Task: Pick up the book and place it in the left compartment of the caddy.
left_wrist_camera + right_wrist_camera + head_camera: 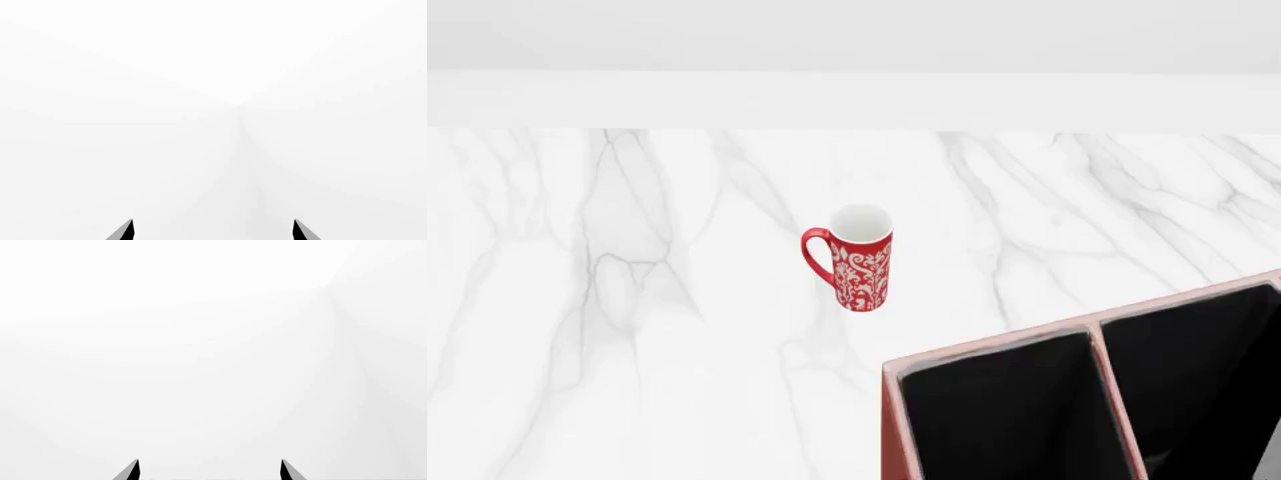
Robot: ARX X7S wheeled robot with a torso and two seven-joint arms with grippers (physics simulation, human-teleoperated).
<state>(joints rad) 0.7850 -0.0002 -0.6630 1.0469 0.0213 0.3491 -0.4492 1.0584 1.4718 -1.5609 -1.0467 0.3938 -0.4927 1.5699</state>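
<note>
The reddish-brown caddy (pixel 988 352) stands at the lower right of the head view, cut off by the frame, its black interior split by a pale-edged divider. The section at its left (pixel 1001 420) is black-lined and nothing shows in it. The book is out of view in every frame. Neither gripper shows in the head view. In the left wrist view my left gripper (pixel 213 230) has its fingertips wide apart with only blank white wall between them. In the right wrist view my right gripper (pixel 209 470) is likewise wide open and empty.
A tall red mug (pixel 858 258) with white patterning stands upright on the white marble table (pixel 627 300), handle to the left, a little behind and left of the caddy. A white wall runs behind the table's far edge.
</note>
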